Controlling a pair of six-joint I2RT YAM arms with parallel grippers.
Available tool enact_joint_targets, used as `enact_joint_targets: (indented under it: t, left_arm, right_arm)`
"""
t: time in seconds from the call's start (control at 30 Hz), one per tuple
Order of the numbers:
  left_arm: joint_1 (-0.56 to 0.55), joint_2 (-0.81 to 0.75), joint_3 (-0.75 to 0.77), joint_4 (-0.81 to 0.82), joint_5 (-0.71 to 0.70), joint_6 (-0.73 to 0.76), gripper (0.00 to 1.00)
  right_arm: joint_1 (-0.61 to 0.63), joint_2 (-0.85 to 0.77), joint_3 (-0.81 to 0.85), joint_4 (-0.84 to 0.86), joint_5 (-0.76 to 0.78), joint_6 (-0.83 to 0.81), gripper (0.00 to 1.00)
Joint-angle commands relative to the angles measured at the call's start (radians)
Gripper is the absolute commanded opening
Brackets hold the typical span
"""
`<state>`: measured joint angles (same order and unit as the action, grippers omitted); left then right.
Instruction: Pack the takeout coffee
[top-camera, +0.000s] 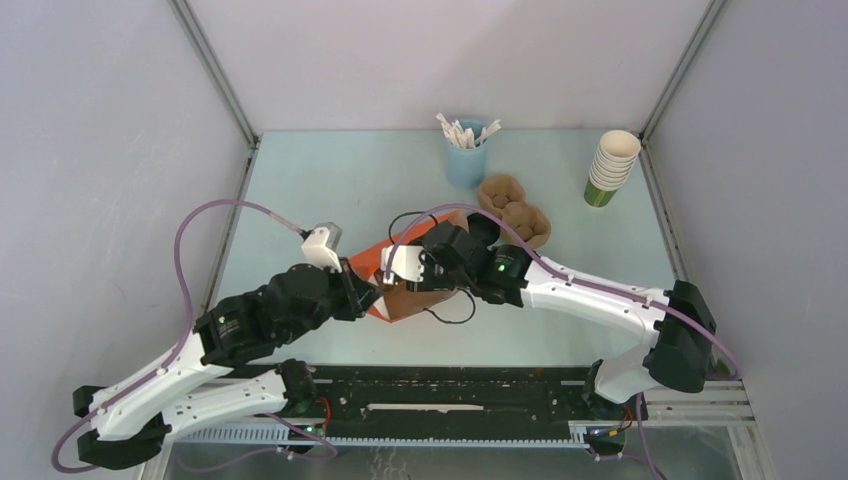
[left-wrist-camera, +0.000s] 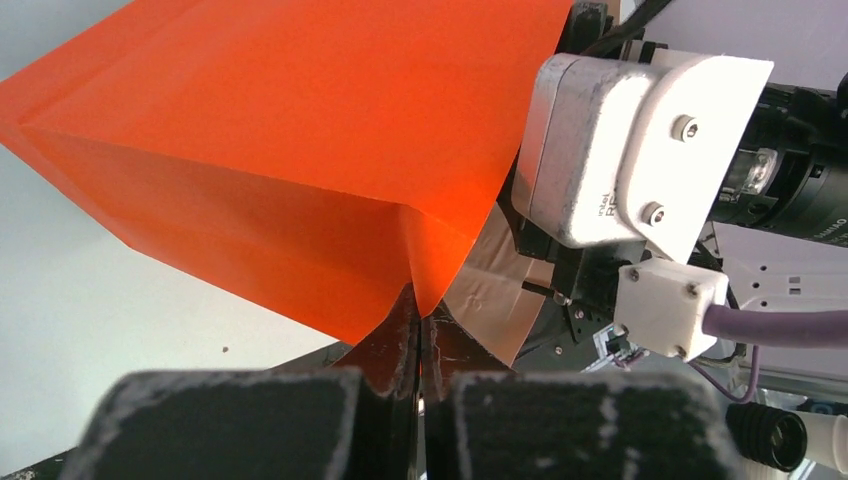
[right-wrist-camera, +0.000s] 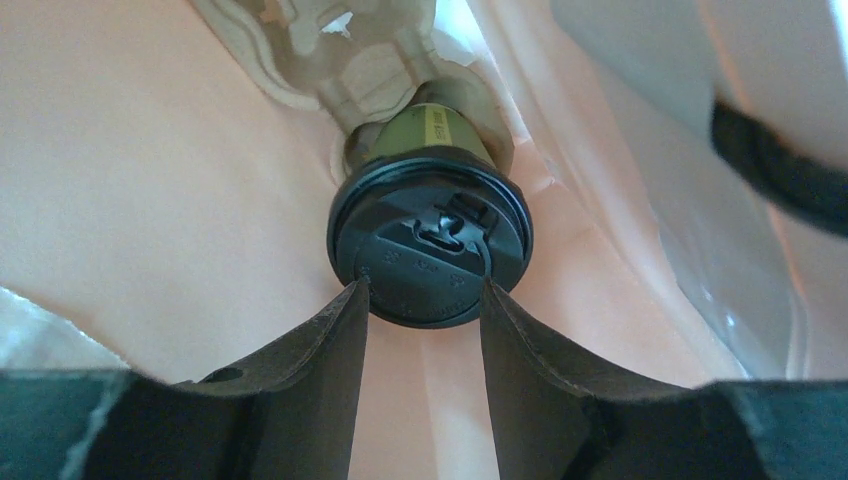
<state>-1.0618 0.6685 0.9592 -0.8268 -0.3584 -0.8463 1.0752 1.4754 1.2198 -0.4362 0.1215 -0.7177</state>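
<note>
The takeout coffee (right-wrist-camera: 430, 235) is a green cup with a black lid. It sits in a pulp carrier (right-wrist-camera: 340, 50) inside the orange paper bag (top-camera: 372, 262), which stands open. My right gripper (right-wrist-camera: 423, 290) reaches into the bag. Its jaws stand apart with the tips just in front of the lid, holding nothing. My left gripper (left-wrist-camera: 422, 325) is shut on the edge of the orange bag (left-wrist-camera: 290, 150) at its mouth. The coffee is hidden in the top view.
A blue cup of wooden stirrers (top-camera: 466, 150) stands at the back. Brown pulp carriers (top-camera: 515, 212) lie right of the bag. A stack of lidless cups (top-camera: 610, 165) stands at the back right. My two wrists are close together at the bag's mouth.
</note>
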Motion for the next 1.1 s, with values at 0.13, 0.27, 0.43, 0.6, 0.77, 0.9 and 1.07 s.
enact_joint_targets:
  t: [0.13,0.27,0.43,0.6,0.77,0.9,1.07]
  left_arm:
    - [-0.003,-0.020,0.065,0.026,0.076,-0.022,0.00]
    - [-0.003,-0.014,0.073,0.032,0.098,-0.019,0.00]
    - [-0.001,-0.012,0.083,0.037,0.124,-0.019,0.00]
    - [0.013,-0.017,0.097,0.037,0.169,-0.026,0.00]
    - [0.065,-0.027,0.077,0.052,0.231,-0.037,0.00]
    - [0.130,-0.035,0.044,0.058,0.287,-0.045,0.00]
    - [0.208,-0.044,0.021,0.035,0.304,-0.037,0.00]
  right_arm:
    - [0.061,-0.023,0.093,-0.073,0.072,0.038,0.53]
    - [0.069,-0.041,0.104,-0.119,0.107,0.044,0.53]
    - [0.079,-0.057,0.112,-0.196,0.136,0.062,0.52]
    - [0.080,-0.070,0.112,-0.230,0.165,0.062,0.52]
    - [0.073,-0.064,0.113,-0.233,0.161,0.036,0.53]
    - [0.046,-0.040,0.132,-0.240,0.083,0.030,0.52]
    - [0.025,0.043,0.188,-0.270,0.034,-0.001,0.51]
